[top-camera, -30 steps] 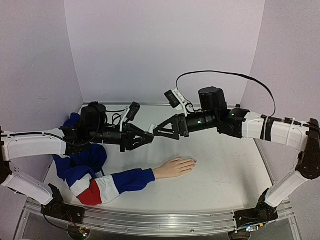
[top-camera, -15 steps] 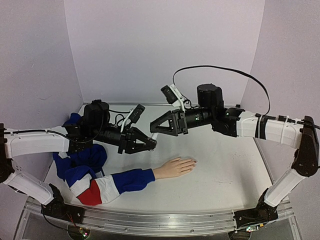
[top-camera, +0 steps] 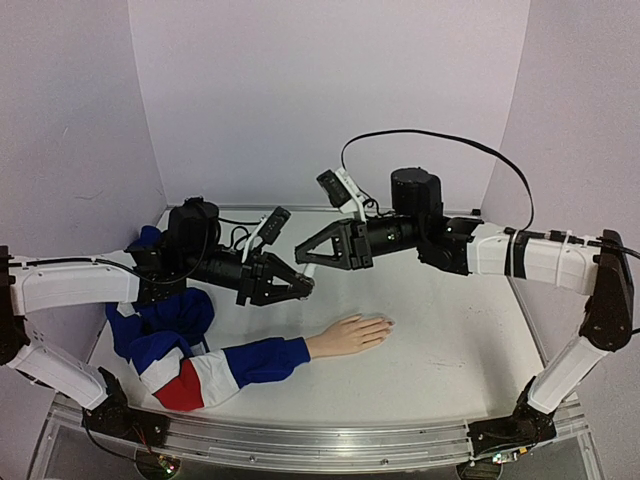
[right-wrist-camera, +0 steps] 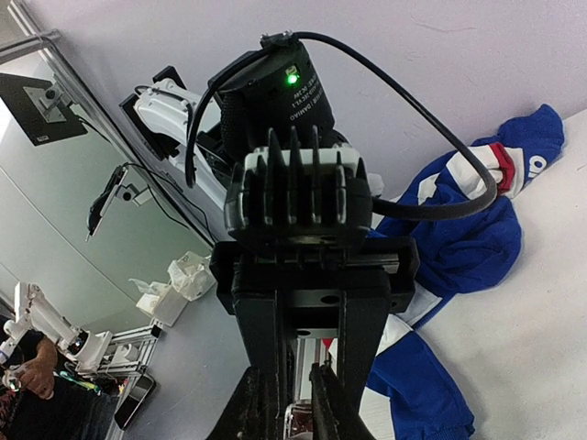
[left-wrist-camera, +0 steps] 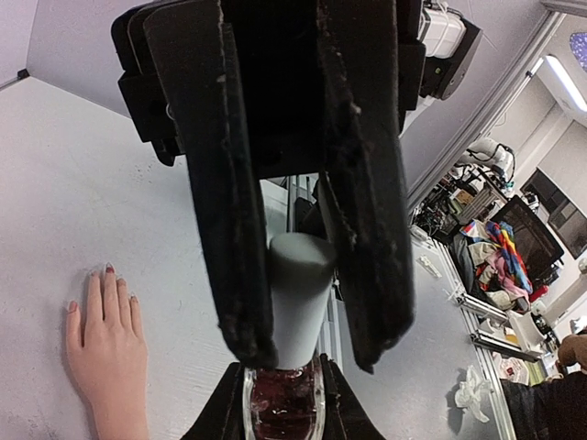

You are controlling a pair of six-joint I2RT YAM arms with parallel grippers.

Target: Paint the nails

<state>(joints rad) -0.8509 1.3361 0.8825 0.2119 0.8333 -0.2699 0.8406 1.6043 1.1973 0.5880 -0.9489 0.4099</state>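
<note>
Mid-frame, left gripper (top-camera: 303, 286) clenched on polish bottle (left-wrist-camera: 280, 408); right gripper (left-wrist-camera: 312, 353) open around its cap (left-wrist-camera: 298, 275), evidently to open it for the nails (left-wrist-camera: 108, 269).

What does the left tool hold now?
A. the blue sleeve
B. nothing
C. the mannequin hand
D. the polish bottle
D: in the left wrist view the dark bottle sits clamped in the left tool, while the right tool stands open around its pale cap.

On the white table (top-camera: 450, 340) lies the mannequin hand (top-camera: 348, 334), palm down, with its bunched sleeve (top-camera: 250, 362).
</note>
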